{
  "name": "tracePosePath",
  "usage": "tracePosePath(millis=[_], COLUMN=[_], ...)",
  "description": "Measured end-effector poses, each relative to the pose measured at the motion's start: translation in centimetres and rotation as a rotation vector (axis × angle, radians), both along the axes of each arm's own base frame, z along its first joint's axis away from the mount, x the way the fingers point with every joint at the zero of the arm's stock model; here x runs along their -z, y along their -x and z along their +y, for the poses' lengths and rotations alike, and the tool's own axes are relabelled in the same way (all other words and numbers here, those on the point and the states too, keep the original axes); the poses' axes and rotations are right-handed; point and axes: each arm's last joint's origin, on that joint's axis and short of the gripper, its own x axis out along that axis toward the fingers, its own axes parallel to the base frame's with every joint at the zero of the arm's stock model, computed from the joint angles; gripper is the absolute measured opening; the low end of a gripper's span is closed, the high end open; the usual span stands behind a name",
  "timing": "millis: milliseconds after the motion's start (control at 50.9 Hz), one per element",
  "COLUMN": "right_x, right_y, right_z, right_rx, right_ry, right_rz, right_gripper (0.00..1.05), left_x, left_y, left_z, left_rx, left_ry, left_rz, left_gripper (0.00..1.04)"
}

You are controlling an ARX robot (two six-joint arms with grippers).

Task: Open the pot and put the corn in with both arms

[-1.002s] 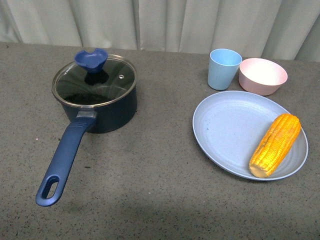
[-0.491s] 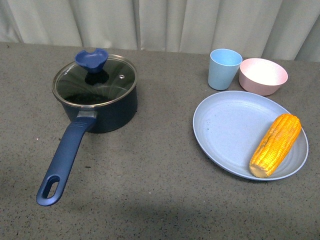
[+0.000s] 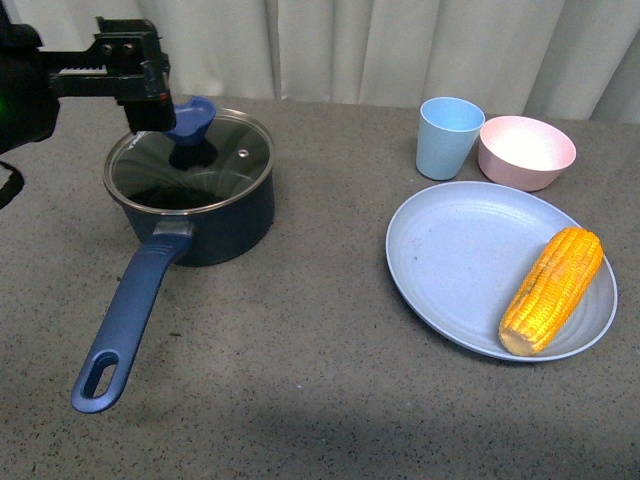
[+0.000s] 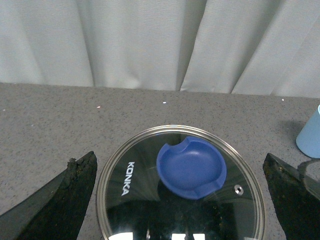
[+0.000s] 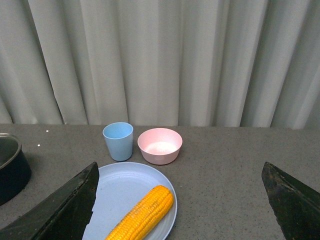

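Lid [image 3: 190, 160] glass, slick, breakable | grip blue knob [image 4: 191, 168] | left claw [image 4: 179, 156] spread near it | right claw [image 5: 180, 165] spread | corn [image 5: 142, 217] stiff

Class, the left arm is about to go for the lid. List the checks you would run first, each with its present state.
1. Glass lid seated on the dark navy-blue saucepan: ok.
2. Left hand open: ok.
3. Round blue lid knob centred between the left hand's fingers, by the left wrist view: ok.
4. Left hand low enough to close on the knob: cannot tell.
5. Right hand open: ok.
6. Yellow-orange corn cob lying free on the pale blue plate: ok.
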Motion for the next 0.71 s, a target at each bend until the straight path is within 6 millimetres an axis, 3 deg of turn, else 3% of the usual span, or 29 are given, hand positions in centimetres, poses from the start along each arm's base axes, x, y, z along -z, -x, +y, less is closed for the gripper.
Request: tracePosePath(millis=[236,707], right_x=[0.0,0.0], right_y=[0.0,0.0], right_z=[0.0,0.0], right_rx=[0.0,0.0], right_ry=[0.0,0.0], right_rz=[0.0,0.0], right_gripper=[0.95,0.95], left_x=[1.3,3.5], left_y=[-3.1,-6.0], left_z=[-1.3,-2.7], left_rx=[0.021,0.047], left_ry=[-0.026,-0.049], left_rz=[0.032,0.074], left_gripper=[0.98,0.98])
